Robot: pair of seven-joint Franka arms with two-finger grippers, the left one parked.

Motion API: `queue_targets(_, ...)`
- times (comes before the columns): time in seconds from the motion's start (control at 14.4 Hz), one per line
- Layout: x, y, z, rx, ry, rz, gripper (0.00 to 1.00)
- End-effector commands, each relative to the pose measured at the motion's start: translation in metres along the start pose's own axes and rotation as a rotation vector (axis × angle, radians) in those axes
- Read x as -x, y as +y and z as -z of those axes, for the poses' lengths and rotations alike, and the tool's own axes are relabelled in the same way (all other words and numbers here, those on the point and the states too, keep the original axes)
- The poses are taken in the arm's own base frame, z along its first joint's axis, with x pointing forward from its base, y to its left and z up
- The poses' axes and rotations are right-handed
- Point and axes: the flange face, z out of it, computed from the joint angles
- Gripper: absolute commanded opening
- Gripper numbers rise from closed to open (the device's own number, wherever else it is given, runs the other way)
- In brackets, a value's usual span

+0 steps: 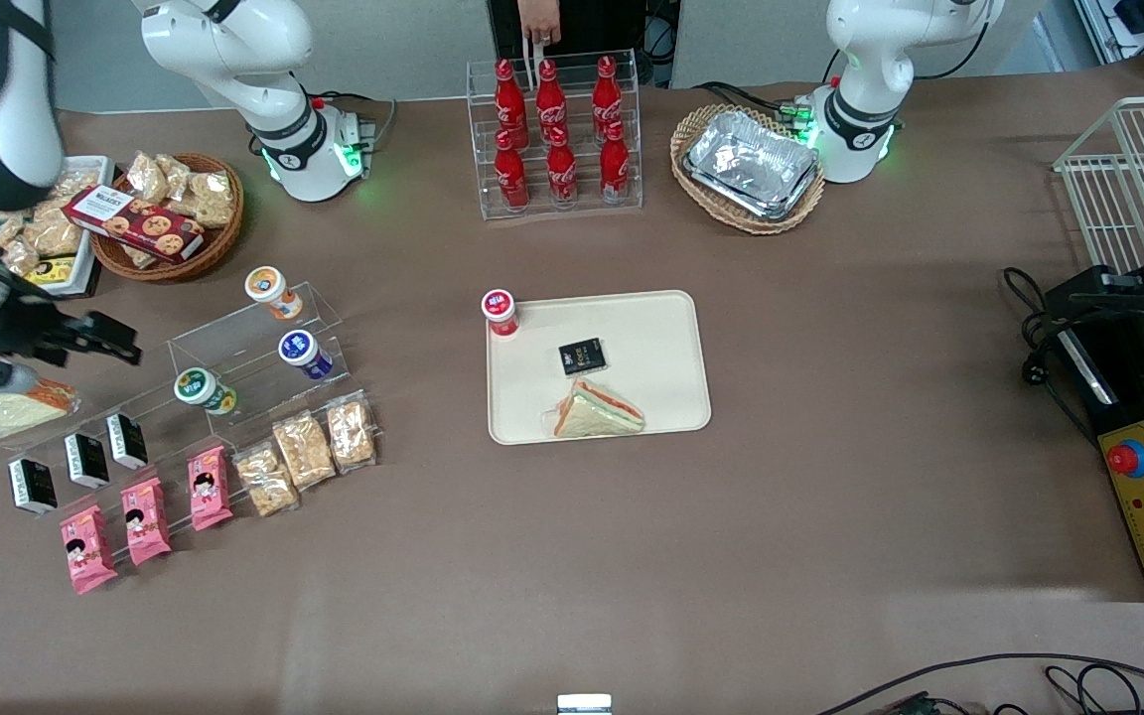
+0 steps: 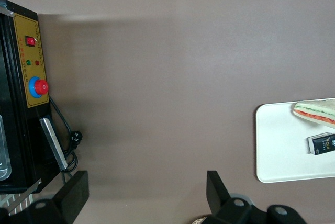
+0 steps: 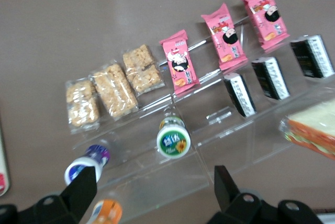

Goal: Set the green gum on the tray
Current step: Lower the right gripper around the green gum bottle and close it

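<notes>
Gripper (image 3: 152, 192) hangs above the clear display stand (image 1: 254, 362), fingers spread wide, holding and touching nothing. Green gum (image 3: 172, 137) lies on the stand beside the blue-lidded jar (image 3: 84, 167). Tray (image 1: 666, 333) sits mid-table on a brown surface (image 1: 830, 477), carrying a sandwich (image 1: 597, 410).

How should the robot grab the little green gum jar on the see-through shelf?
Grip the green gum across its round body just under the lid, coming down from above. It stands upright on the clear stepped rack, lid up, and the blue-lidded jar sits on the same step with a gap between, so fingers probably fit on either side. The gripper hangs open, apart from the rack, toward the working arm's end.
</notes>
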Motion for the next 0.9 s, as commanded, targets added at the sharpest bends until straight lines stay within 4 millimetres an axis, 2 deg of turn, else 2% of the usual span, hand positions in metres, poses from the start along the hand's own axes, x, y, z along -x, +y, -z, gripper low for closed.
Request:
queue_targets(0.0, 0.014, 0.004, -0.051, -0.007, 0.025, 0.034, 1.00)
queue_targets(0.21, 0.020, 0.009, -0.091, -0.001, 0.039, 0.043, 1.00)
queue_targets(0.42, 0.015, 0.012, -0.128, 0.003, 0.017, 0.045, 1.00)
queue_targets(0.62, 0.014, 0.015, -0.151, 0.003, -0.006, 0.045, 1.00)
queue_targets(0.83, 0.018, 0.030, -0.164, 0.005, -0.014, 0.026, 1.00)
